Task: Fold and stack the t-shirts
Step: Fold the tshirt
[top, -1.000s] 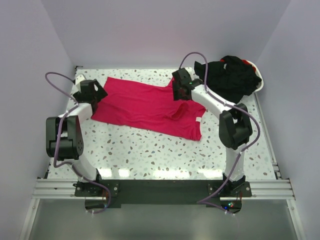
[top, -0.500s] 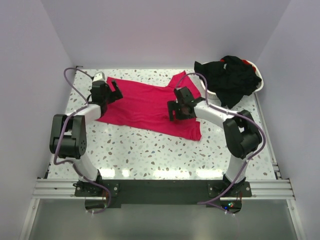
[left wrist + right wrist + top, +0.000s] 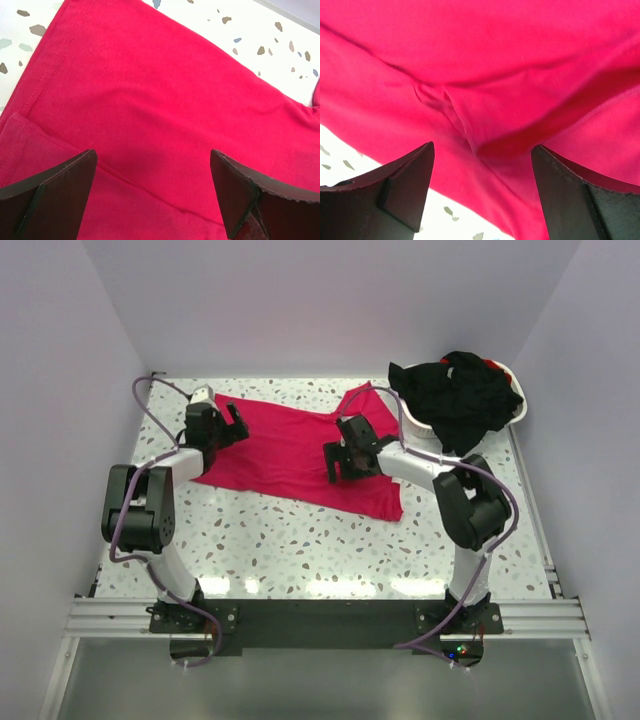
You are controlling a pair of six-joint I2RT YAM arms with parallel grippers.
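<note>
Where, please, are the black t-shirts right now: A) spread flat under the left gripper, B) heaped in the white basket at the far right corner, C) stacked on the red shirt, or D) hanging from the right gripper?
B: the top view shows the black t-shirts piled in the white basket, apart from the spread-out red t-shirt.

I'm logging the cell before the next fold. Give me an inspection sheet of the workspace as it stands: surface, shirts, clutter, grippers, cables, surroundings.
Surface: speckled table, no spills seen.
Job's things: red t-shirt spread out, wrinkled under the right gripper; black t-shirts heaped in the white basket at the far right corner.
Clutter: nothing seen.
Grippers: left gripper and right gripper both open over the red t-shirt, nothing between the fingers.
Cables: purple cables loop above both arms.
Surroundings: plain pale walls on three sides; metal rail at the near edge.
</note>
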